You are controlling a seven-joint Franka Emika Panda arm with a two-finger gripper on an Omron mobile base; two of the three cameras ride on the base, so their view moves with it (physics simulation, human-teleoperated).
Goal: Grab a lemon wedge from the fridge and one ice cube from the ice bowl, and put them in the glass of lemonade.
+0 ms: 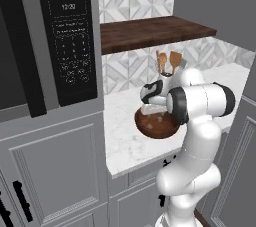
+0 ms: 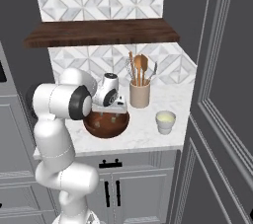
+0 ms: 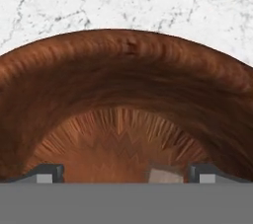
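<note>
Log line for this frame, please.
phase: reaching for ice | tool open, inside ice bowl | ice cube between fingertips | glass of lemonade waiting

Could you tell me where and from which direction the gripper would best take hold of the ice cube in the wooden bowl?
Probably straight down from above, closing on two opposite flat sides of the ice cube. It lies low on the floor of the ice bowl, whose curved walls rise all around and block any sideways approach. The gripper is open, its fingertips well apart with the cube between them, nearer one fingertip, so centring first may help.

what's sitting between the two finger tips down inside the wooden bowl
In the hand view, one ice cube lies on the floor of the ice bowl between the gripper's spread tips, nearer one tip than the other.
</note>
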